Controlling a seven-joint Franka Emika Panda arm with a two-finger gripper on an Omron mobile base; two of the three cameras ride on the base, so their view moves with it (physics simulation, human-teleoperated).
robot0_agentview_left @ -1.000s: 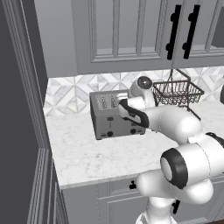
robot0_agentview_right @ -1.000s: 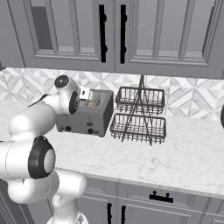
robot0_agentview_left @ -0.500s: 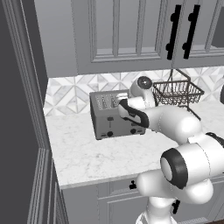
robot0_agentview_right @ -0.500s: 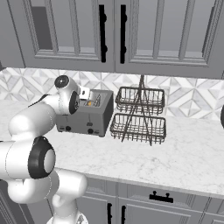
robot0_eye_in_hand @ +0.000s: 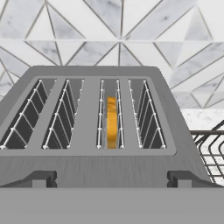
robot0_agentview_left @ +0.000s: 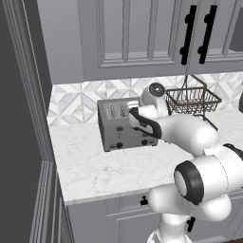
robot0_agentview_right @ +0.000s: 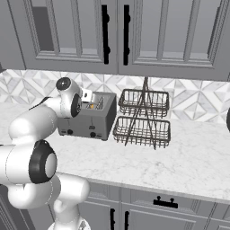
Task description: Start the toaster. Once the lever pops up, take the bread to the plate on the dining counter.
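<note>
While the gripper (robot0_agentview_right: 88, 95) hovers wide open above the toaster (robot0_eye_in_hand: 94, 144) — unlabelled — the bread (robot0_eye_in_hand: 112, 122) sits in its third slot.

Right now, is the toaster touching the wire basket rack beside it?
Apart. The right base view shows a strip of bare marble counter between the toaster and the wire basket rack.

Hand view close above toaster (robot0_eye_in_hand: 105, 131)
</note>
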